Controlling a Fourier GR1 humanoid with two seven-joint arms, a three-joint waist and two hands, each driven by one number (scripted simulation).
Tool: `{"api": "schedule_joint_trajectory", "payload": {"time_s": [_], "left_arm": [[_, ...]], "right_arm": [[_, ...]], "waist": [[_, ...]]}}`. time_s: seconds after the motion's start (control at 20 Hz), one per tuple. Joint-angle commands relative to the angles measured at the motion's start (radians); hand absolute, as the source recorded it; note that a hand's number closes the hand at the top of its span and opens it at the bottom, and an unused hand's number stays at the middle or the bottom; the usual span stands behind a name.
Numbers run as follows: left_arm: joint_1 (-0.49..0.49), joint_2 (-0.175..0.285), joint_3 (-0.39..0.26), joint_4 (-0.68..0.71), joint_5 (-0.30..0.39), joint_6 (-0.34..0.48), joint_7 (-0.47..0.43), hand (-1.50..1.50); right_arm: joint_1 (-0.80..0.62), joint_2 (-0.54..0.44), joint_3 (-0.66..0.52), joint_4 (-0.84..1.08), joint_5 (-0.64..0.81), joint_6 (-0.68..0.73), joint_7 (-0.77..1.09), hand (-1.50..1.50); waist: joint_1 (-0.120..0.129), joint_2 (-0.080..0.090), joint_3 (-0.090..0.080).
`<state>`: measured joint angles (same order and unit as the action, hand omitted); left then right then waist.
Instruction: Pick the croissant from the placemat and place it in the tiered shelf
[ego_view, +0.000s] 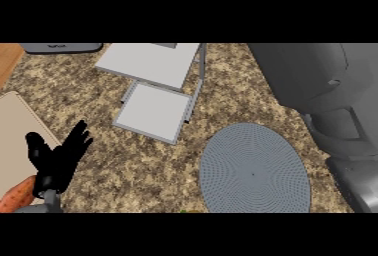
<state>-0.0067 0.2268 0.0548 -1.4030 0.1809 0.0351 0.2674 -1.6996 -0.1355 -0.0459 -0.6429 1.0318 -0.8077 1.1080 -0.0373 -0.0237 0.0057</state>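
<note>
A: One hand shows: the left hand (57, 159), fingers apart, resting at the counter's (221, 100) near left corner. And the croissant?

B: Unseen. The placemat (255, 172) lies bare and the right hand is out of view. If it's carried blind, it could clip the tiered shelf (151, 112) by the far edge.

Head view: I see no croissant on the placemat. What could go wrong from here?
The croissant shows nowhere, and the right forearm fills the view's right side with its hand unseen, so a grasp cannot be confirmed. Moving blind toward the tiered shelf could knock its thin frame. The open left hand rests by an orange item and might nudge it.
</note>
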Motion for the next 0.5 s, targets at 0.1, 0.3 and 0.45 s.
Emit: {"api": "schedule_joint_trajectory", "payload": {"time_s": [0.1, 0.3, 0.45], "left_arm": [[0.022, 0.005, 0.024, 0.032, 0.000, 0.020, 0.023, 0.00], [0.090, -0.001, 0.017, 0.039, -0.004, -0.005, -0.023, 0.00], [0.054, -0.016, 0.023, 0.037, -0.005, 0.030, 0.008, 0.00]], "right_arm": [[0.067, -0.061, -0.070, -0.178, 0.030, 0.000, 0.184, -1.50], [0.153, -0.052, -0.081, -0.349, 0.013, 0.101, 0.175, -1.50], [0.242, -0.021, -0.057, -0.489, 0.024, 0.140, 0.178, -1.50]], "waist": [[-0.044, -0.012, -0.002], [-0.044, -0.014, -0.003], [-0.056, -0.012, -0.003]]}}
